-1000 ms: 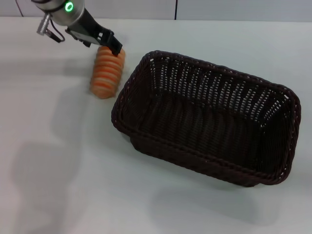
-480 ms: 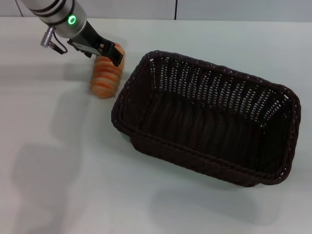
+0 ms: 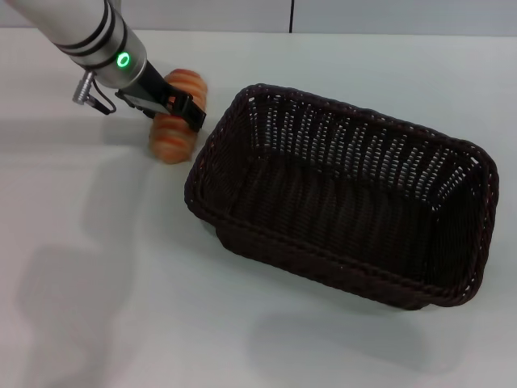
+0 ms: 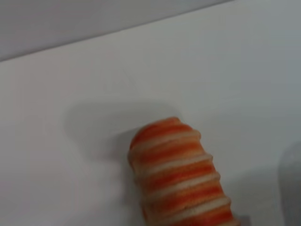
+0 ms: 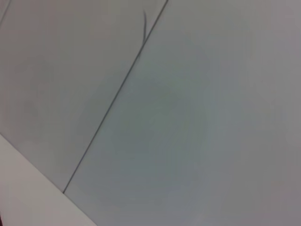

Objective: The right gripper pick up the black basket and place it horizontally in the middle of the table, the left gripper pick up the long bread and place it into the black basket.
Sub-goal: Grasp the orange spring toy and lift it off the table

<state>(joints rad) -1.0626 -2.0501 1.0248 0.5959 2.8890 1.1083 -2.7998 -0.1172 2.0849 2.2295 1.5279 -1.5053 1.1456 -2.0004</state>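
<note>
The long bread, an orange loaf with cream ridges, lies on the white table at the far left, just left of the black basket. The basket stands in the middle of the table, lying a little askew, and is empty. My left gripper, on the silver wrist with the green light, is down across the middle of the bread and hides that part of it. The left wrist view shows the bread's end close up, resting on the table. My right gripper is out of view.
The table's far edge meets a grey wall just behind the bread. The right wrist view shows mostly grey wall panels, with a corner of the white table at the lower left. White tabletop lies in front of the bread and the basket.
My left gripper has moved down and toward me along the bread, from its far end to its middle. The bread and the basket have not moved.
</note>
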